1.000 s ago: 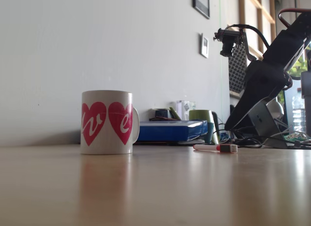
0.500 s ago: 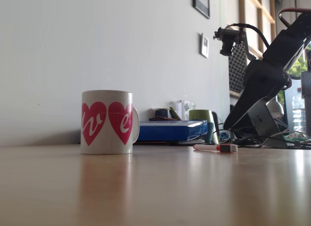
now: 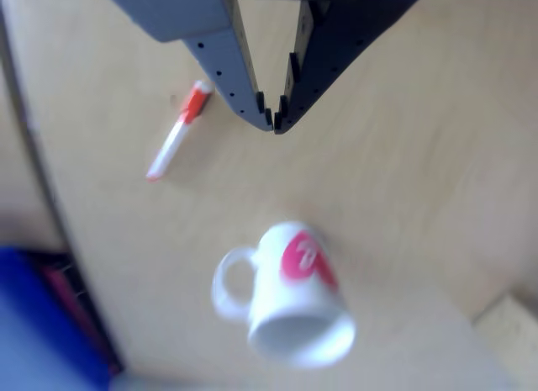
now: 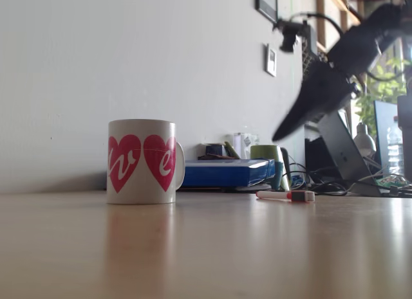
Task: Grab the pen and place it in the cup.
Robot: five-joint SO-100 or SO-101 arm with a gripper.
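— Pen (image 4: 286, 195) first: where is it?
— Flat on the wooden table (image 4: 206, 247), in the fixed view to the right of the cup (image 4: 142, 161) and well apart from it. In the other view the pen (image 3: 178, 132) lies at a slant, orange-red cap toward the top, left of the gripper (image 3: 274, 120).
— And the pincer, how wide?
— Tips nearly together; a narrow gap widens upward between the grey finger and the black one. Nothing sits in that gap and the tips touch nothing.
— Is it down at the table?
— No. In the fixed view the gripper (image 4: 278, 135) hangs in the air, blurred, pointing down and left, above the pen.
— The cup?
— Upright, two pink hearts facing the fixed camera. In the other view the cup (image 3: 290, 295) shows its open mouth and handle, below the gripper tips.
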